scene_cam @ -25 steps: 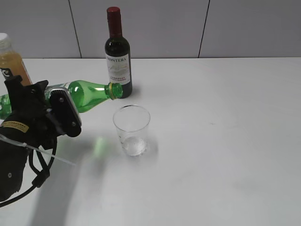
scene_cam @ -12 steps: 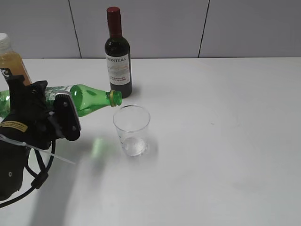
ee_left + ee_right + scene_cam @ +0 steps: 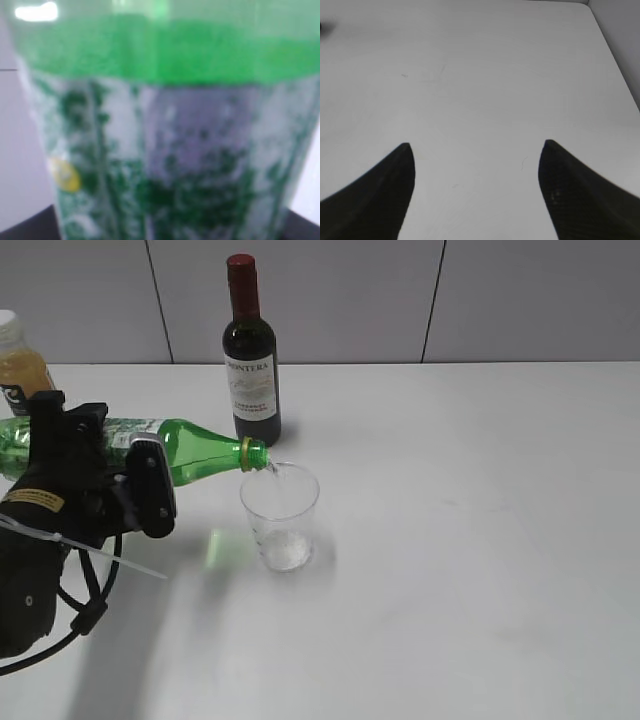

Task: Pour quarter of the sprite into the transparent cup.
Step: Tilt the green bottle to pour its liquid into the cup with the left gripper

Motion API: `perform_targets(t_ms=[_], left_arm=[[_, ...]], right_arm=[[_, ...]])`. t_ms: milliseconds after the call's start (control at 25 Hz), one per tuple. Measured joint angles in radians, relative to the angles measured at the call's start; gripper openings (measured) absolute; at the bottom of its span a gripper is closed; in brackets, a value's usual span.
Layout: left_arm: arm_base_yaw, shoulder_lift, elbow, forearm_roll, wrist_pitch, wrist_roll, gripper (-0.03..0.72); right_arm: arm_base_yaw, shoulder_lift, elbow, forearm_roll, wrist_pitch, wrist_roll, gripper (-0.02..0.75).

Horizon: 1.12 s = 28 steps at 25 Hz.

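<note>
The sprite (image 3: 195, 458), a green bottle, lies almost level in the air with its uncapped mouth at the rim of the transparent cup (image 3: 280, 515). A thin stream runs from the mouth into the cup, which holds a little clear liquid. My left gripper (image 3: 125, 472) is shut on the sprite around its label. In the left wrist view the sprite (image 3: 165, 130) fills the frame, blurred. My right gripper (image 3: 476, 145) is open and empty over bare white table, and is out of the exterior view.
A dark wine bottle with a red cap (image 3: 250, 355) stands just behind the cup. A tan juice bottle with a white cap (image 3: 18, 365) stands at the far left edge. The white table (image 3: 470, 540) stretches to the right.
The sprite's mouth has dropped and moved right, from beside the wine bottle to the cup's rim. Liquid has begun to flow into the cup. My left arm has shifted slightly with it.
</note>
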Motion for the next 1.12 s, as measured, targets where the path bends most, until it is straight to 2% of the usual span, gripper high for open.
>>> perform_targets(t_ms=[1000, 1120], left_arm=[[0.0, 0.0, -0.001, -0.004, -0.002, 0.019, 0.463], [0.0, 0.0, -0.002, -0.004, -0.003, -0.058, 0.463]], right_arm=[[0.0, 0.0, 0.0, 0.0, 0.0, 0.0, 0.594], [0.0, 0.0, 0.0, 0.0, 0.0, 0.0, 0.594]])
